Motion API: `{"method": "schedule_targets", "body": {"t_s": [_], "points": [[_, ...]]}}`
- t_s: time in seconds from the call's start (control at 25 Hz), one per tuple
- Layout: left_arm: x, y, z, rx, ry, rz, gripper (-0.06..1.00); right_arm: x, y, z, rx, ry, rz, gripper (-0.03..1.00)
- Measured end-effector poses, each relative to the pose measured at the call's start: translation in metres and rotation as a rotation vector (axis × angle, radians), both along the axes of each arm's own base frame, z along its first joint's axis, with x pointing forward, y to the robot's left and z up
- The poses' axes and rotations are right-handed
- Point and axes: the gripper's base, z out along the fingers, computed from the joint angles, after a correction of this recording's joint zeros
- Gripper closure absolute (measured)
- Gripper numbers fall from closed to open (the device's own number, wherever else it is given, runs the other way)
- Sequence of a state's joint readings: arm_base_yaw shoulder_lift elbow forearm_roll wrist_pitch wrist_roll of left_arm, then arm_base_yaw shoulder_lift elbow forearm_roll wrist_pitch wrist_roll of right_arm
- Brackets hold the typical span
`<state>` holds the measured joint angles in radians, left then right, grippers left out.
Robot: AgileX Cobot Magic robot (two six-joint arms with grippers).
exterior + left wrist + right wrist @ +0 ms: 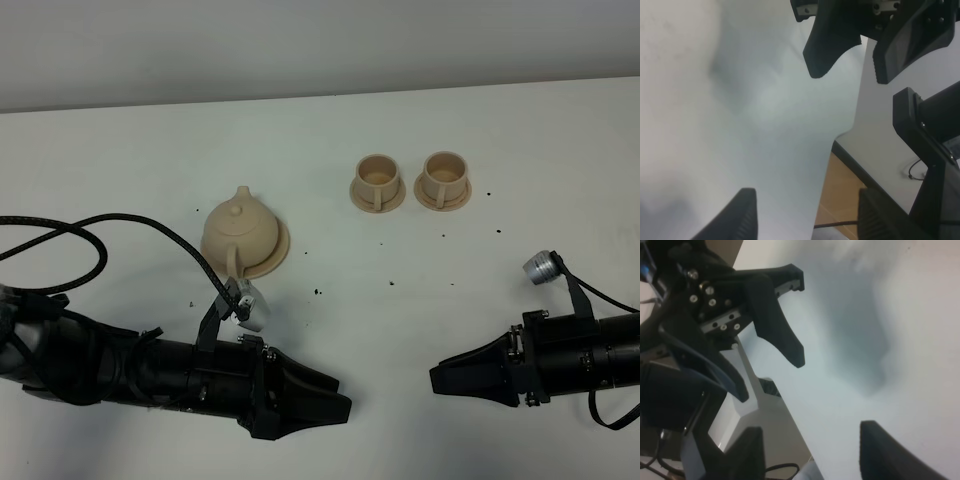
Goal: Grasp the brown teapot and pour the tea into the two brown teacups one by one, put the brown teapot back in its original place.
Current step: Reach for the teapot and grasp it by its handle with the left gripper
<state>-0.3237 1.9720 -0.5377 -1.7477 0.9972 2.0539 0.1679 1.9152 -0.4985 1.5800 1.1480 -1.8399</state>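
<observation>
The brown teapot stands upright on its wide saucer, the original place, left of centre. The two brown teacups sit side by side on small saucers, farther back and to the right. The tea is hidden. My left gripper lies low near the front edge, below and right of the teapot, open and empty. My right gripper faces it from the right, also open and empty. Each wrist view shows the other gripper's fingers across a gap of bare table.
Small dark specks dot the white table. A black cable loops over the left arm, beside the teapot. The table's front edge drops to a wooden floor close behind both grippers.
</observation>
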Motion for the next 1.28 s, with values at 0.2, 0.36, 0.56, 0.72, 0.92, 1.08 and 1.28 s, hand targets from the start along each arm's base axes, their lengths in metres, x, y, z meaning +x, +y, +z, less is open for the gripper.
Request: {"method": "schedule_targets", "body": {"t_s": [0.2, 0.36, 0.56, 0.72, 0.92, 1.08, 1.28], "points": [[0.0, 0.0, 0.0, 0.0, 0.0, 0.0, 0.45, 0.0, 0.0, 0.0, 0.001, 0.0, 0.0, 0.51], [0.0, 0.0, 0.0, 0.0, 0.0, 0.0, 0.45, 0.0, 0.0, 0.0, 0.001, 0.0, 0.0, 0.51], [0.0, 0.0, 0.0, 0.0, 0.0, 0.0, 0.45, 0.0, 0.0, 0.0, 0.001, 0.0, 0.0, 0.51], [0.0, 0.0, 0.0, -0.004, 0.002, -0.001, 0.45, 0.0, 0.0, 0.0, 0.002, 0.002, 0.0, 0.51], [-0.001, -0.001, 0.002, -0.024, 0.022, 0.002, 0.45, -0.002, 0.0, 0.004, -0.004, 0.012, 0.01, 0.51], [0.0, -0.001, 0.002, -0.025, 0.048, 0.021, 0.45, -0.002, -0.002, 0.015, -0.042, -0.002, 0.002, 0.51], [0.001, -0.001, 0.004, -0.042, 0.058, 0.031, 0.45, -0.003, -0.009, 0.037, -0.169, -0.047, -0.061, 0.53]]}}
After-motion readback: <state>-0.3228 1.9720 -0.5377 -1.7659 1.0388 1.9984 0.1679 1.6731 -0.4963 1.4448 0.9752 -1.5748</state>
